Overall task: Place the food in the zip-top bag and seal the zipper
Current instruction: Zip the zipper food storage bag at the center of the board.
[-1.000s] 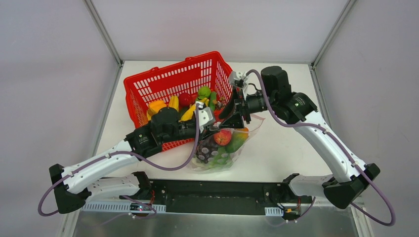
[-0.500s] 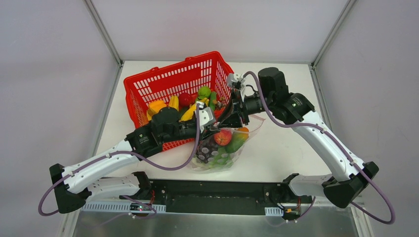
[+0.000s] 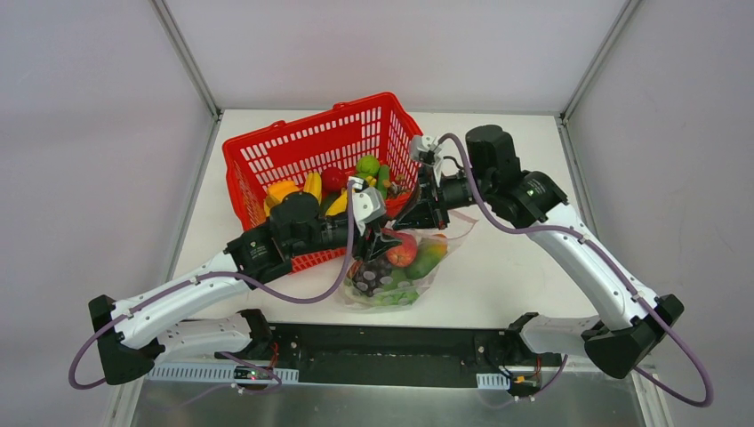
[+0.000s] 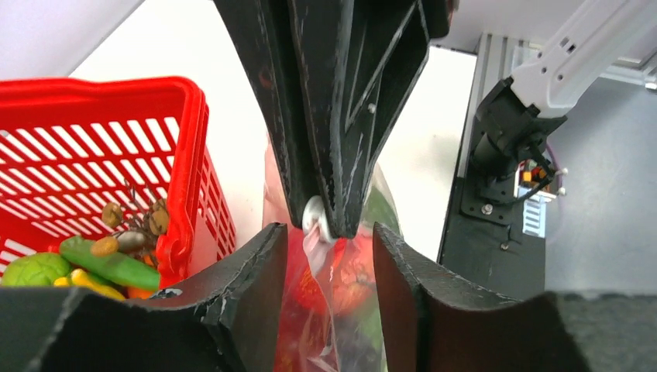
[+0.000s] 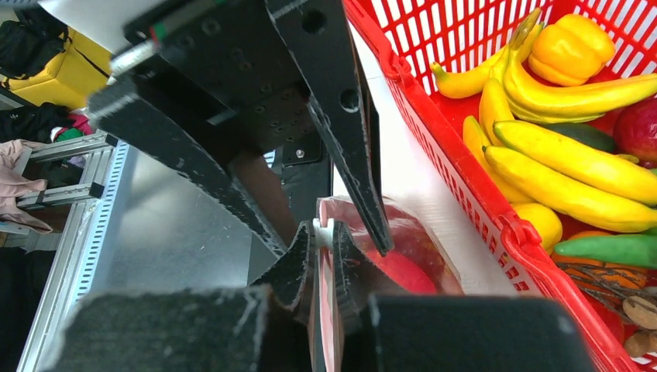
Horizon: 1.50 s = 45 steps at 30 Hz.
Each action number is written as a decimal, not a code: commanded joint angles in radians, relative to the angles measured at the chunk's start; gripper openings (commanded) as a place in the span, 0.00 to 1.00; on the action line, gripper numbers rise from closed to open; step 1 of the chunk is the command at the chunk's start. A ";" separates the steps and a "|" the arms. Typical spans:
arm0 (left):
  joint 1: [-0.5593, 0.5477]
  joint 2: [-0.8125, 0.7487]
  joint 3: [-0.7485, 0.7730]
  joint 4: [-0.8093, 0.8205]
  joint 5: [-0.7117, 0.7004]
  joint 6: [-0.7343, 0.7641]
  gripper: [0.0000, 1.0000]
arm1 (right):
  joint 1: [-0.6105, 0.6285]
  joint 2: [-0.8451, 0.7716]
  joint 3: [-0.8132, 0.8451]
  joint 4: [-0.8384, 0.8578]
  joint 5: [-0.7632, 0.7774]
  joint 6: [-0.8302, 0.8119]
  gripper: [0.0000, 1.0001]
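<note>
Top view, bag: a clear crinkly zip-top bag with faint white spots [image 3: 391, 286] lies just in front of the near-right corner of the red mesh plastic basket [image 3: 311, 140], mouth towards the basket. That way the mouth faces both arms.
Top view, contents: purple grapes [image 3: 369, 276], a red apple [image 3: 402, 253] and a green mango [image 3: 426, 259] lie inside the bag.
Top view, arms: the left gripper [image 3: 378, 238] and the right gripper [image 3: 416, 213] meet nose to nose at the bag's mouth, right beside the basket's near wall. They look set up so one pins the edge while the other works along it.

Left wrist view, left gripper: its fingers stand well apart with the bag film hanging loose between them. Neither pad presses it, so it grips nothing.
Left wrist view, right gripper: it comes in from above with its tips pinched together on the top edge of the film, the basket wall just to one side.

Right wrist view, grip: the right gripper's fingers are clamped onto the narrow pink zipper strip [image 5: 322, 318], holding the mouth upright beside the basket's rim.
Right wrist view, basket: yellow bananas [image 5: 573, 167] and other toy food lie inside it.
Stage, as I judge it: sealing is starting, and the left gripper would need to close on the strip next.
</note>
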 commanded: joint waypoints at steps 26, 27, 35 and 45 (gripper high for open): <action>0.076 -0.096 -0.048 0.073 -0.002 -0.067 0.00 | 0.004 -0.065 -0.005 -0.108 0.177 -0.082 0.00; 0.078 -0.100 -0.048 0.071 -0.002 -0.066 0.00 | 0.003 -0.066 -0.005 -0.117 0.182 -0.088 0.00; 0.083 -0.109 -0.053 0.072 -0.008 -0.063 0.00 | 0.003 -0.107 -0.021 -0.146 0.229 -0.110 0.00; 0.083 -0.026 0.000 0.078 0.130 -0.101 0.54 | 0.004 -0.106 -0.029 -0.100 0.154 -0.074 0.00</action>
